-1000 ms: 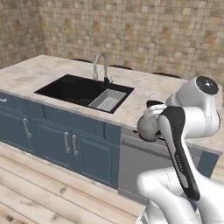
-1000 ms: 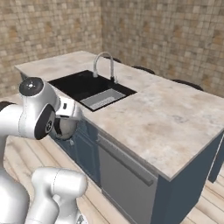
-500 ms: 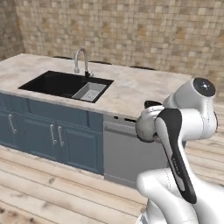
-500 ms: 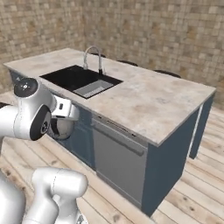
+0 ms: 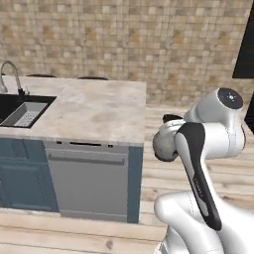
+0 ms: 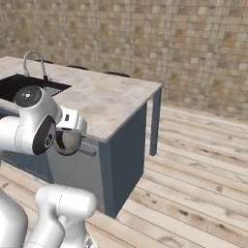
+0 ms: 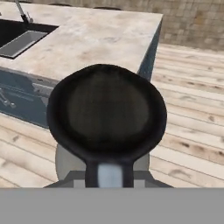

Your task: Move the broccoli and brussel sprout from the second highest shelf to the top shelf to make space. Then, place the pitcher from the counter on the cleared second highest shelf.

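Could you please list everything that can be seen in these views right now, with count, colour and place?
Rounded grey-beige mottled ceramic pitcher with dark rim: one, held at the tool, off the counter, beside the arm.
Beige-pink marbled stone counter: one, on dark blue cabinets, left of the arm.
Black sink: one, set in the counter's far left end.
Grey rack: one, inside the sink.
Chrome tap: one, curved, behind the sink.
Grey dishwasher front: one, under the counter.
Pale wooden plank floor: one, around the island.
Beige stone tile wall: one, behind.
White arm's tool: one, shut on the pitcher.
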